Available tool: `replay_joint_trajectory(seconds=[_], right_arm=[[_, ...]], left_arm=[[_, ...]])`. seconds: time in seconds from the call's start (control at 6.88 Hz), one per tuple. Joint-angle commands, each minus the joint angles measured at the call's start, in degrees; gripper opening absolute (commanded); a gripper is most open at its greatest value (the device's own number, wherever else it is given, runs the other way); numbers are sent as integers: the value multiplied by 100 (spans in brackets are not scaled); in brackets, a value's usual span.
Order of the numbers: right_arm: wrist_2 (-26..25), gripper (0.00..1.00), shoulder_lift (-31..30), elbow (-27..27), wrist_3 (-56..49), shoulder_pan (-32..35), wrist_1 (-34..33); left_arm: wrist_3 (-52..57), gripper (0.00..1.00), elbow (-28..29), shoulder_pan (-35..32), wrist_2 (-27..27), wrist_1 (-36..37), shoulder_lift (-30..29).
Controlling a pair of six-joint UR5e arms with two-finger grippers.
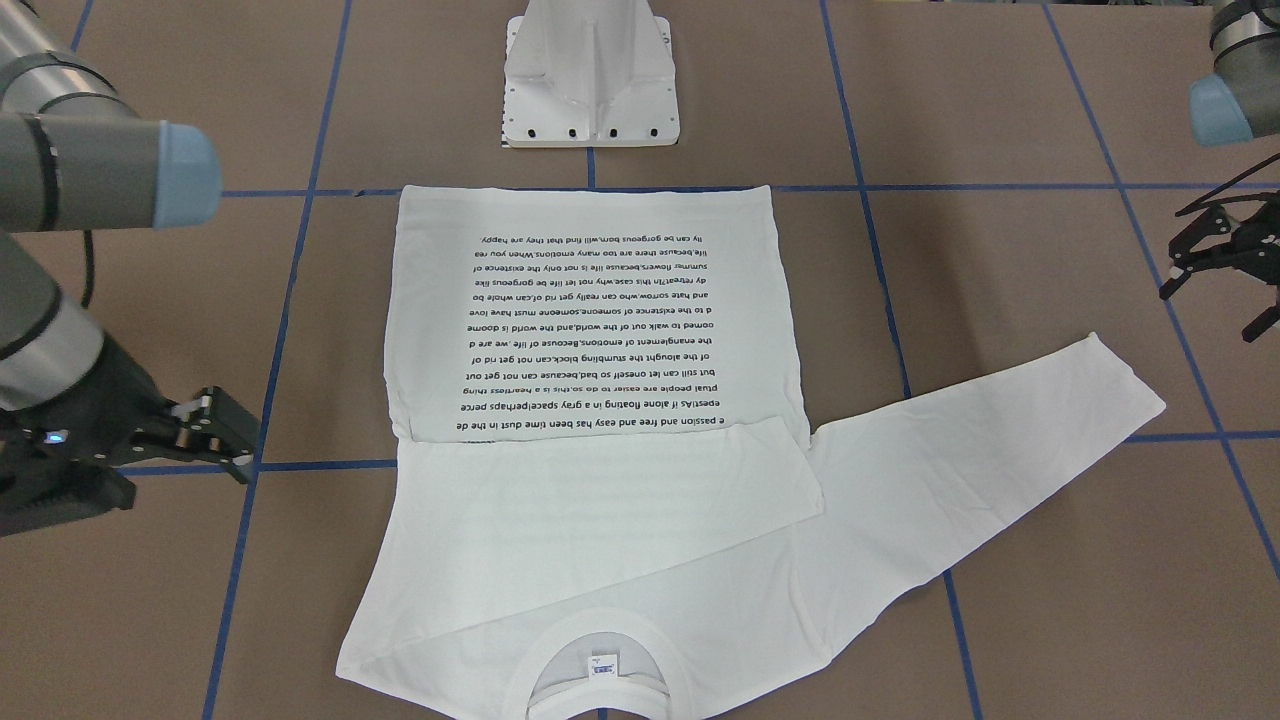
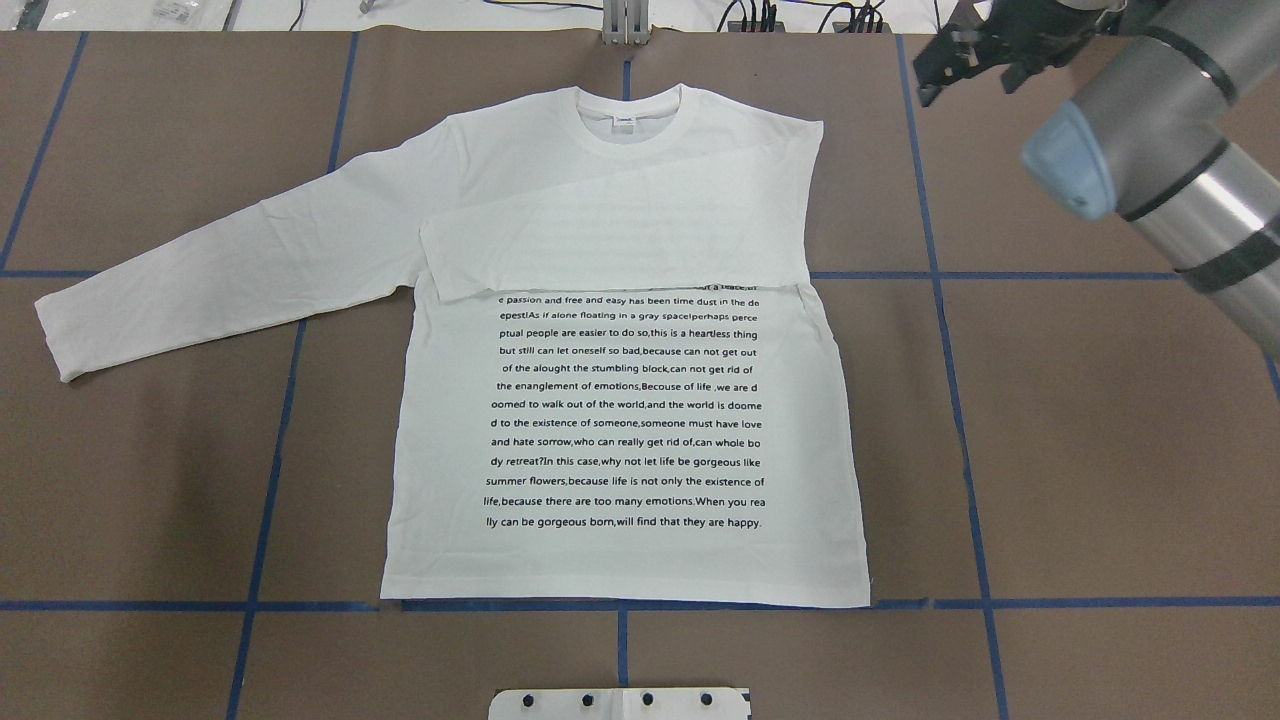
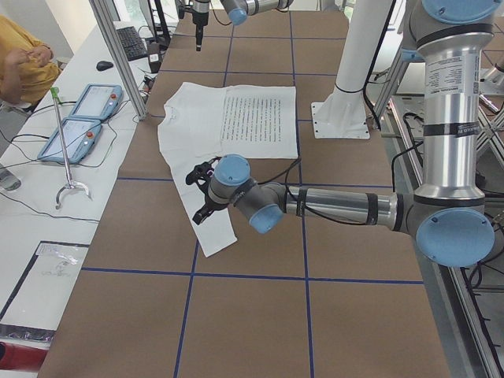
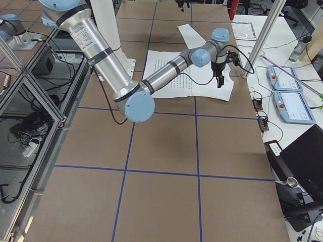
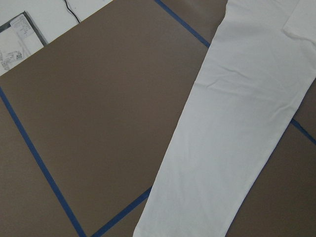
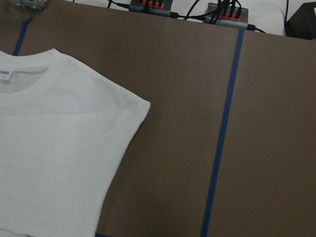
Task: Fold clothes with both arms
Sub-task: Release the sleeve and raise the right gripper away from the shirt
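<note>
Seen from overhead, the white T-shirt [image 2: 620, 400] lies flat mid-frame, text up. One sleeve is folded across its chest; the other stretches left.

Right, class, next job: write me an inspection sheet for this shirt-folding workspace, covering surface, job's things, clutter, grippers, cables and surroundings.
Surface: brown table marked with blue tape lines.
Job's things: white T-shirt lying flat, text side up; one sleeve folded across the chest, other sleeve stretched out.
Clutter: nothing seen.
Grippers: left gripper and right gripper both raised, jaws open, holding nothing.
Cables: black cable by the right arm; leads at the table's far edge.
Surroundings: two pendants beside the table; a person seated beyond them.
</note>
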Motion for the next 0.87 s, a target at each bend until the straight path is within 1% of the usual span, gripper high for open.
replay_joint_trajectory(seconds=[0.0, 0.15, 0.29, 0.44, 0.58, 0.73], right_arm=[[628, 100, -1219, 446, -1156, 759, 57], [778, 100, -1632, 578, -1377, 936, 75], [762, 100, -2071, 762, -1797, 1042, 75], [770, 100, -2302, 886, -1914, 1139, 75], [762, 100, -2365, 896, -1915, 1140, 66], [762, 100, -2366, 930, -1898, 1140, 66]], left_arm=[[-671, 100, 424, 685, 633, -1027, 247], [-672, 100, 512, 958, 707, -1056, 248], [-655, 100, 565, 1230, 743, -1160, 257], [-663, 100, 635, 1477, 1126, -1170, 257], [-620, 95, 714, 1514, 1200, -1170, 214], [-611, 86, 723, 1523, 1209, -1170, 231]])
